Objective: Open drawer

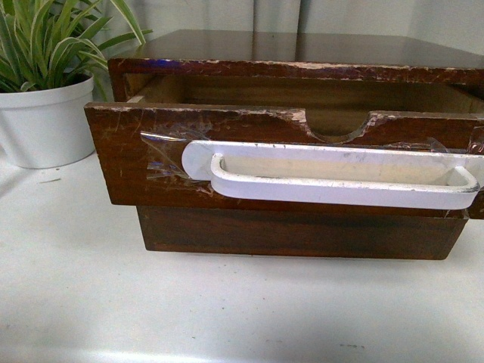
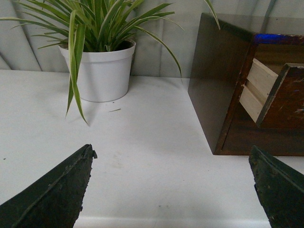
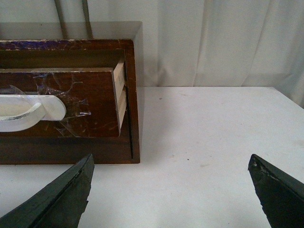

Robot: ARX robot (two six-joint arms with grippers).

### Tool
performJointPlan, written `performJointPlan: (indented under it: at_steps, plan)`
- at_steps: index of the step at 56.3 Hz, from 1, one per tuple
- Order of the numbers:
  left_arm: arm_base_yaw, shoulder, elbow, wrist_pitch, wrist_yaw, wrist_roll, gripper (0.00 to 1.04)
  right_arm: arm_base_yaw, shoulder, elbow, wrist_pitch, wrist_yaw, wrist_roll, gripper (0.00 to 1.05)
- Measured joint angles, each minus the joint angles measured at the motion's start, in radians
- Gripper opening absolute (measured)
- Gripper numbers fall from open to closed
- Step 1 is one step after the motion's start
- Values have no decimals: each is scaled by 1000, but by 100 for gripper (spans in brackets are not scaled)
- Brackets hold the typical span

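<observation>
The dark brown wooden drawer (image 1: 249,162) with the taped-on long white plastic handle (image 1: 340,178) is seen pulled partway out of its cabinet (image 1: 302,49) on the white desk (image 1: 113,302), so the job's basically done, with both the left gripper (image 2: 173,190) and right gripper (image 3: 173,190) spread apart, nothing held.
</observation>
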Motion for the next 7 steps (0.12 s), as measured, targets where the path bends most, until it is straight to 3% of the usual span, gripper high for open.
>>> performJointPlan:
  at_steps: [7]
  plan:
    - [0, 0, 0, 0, 0, 0, 98, 0, 0, 0, 0, 0, 0, 96]
